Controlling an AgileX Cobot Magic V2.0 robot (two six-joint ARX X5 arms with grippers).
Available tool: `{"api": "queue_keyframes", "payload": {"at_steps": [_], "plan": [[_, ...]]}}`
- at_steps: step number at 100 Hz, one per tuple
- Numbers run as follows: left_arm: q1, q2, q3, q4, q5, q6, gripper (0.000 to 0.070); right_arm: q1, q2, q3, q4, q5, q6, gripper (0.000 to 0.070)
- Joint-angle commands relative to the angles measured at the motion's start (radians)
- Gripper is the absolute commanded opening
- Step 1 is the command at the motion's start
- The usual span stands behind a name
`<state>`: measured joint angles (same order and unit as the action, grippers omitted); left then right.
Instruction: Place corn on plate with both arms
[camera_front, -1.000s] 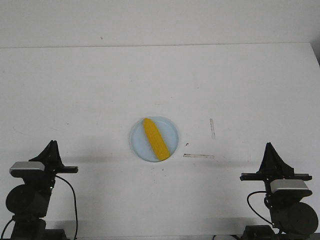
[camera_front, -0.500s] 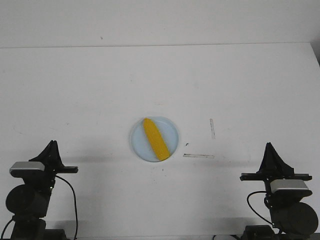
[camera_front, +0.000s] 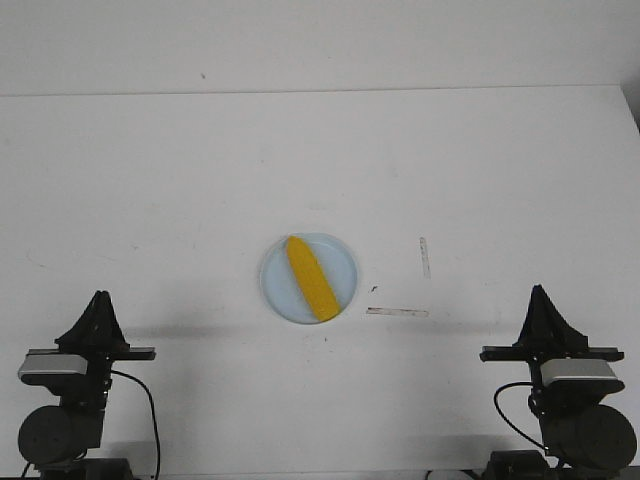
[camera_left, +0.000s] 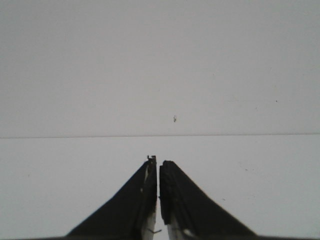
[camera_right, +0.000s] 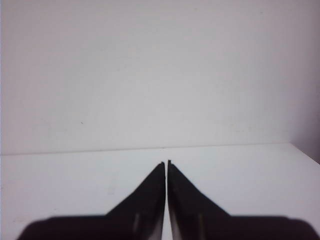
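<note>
Front view shows the corn (camera_front: 311, 279) lying diagonally on the plate (camera_front: 343, 256), both claws (camera_front: 95, 322) (camera_front: 545, 318) clenched empty well apart from it; only a careless arm sweep could dislodge it.

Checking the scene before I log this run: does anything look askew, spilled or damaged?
Nothing stands out. The corn lies diagonally inside the plate, within its rim. Both claws, left and right, are shut and apart from it. Only faint marks on the table.
</note>
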<state>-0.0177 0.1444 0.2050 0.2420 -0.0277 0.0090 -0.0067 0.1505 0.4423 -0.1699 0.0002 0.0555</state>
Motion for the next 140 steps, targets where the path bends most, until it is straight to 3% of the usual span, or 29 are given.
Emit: {"api": "queue_keyframes", "payload": {"at_steps": [1,31,48,140], "plan": [[0.001,-0.036,-0.033,0.010,0.000,0.005,0.0001,0.001,-0.001,-0.001,0.012,0.000,-0.008,0.0007],[0.001,-0.141,-0.193,0.007,0.000,0.005,0.0001,0.001,-0.001,-0.001,0.012,0.000,-0.008,0.0007],[0.000,-0.141,-0.192,-0.069,0.002,0.005,0.0001,0.001,-0.001,-0.001,0.012,0.000,-0.008,0.0007],[0.000,-0.141,-0.192,-0.064,0.002,0.005,0.0001,0.001,-0.001,-0.001,0.012,0.000,-0.008,0.0007]]}}
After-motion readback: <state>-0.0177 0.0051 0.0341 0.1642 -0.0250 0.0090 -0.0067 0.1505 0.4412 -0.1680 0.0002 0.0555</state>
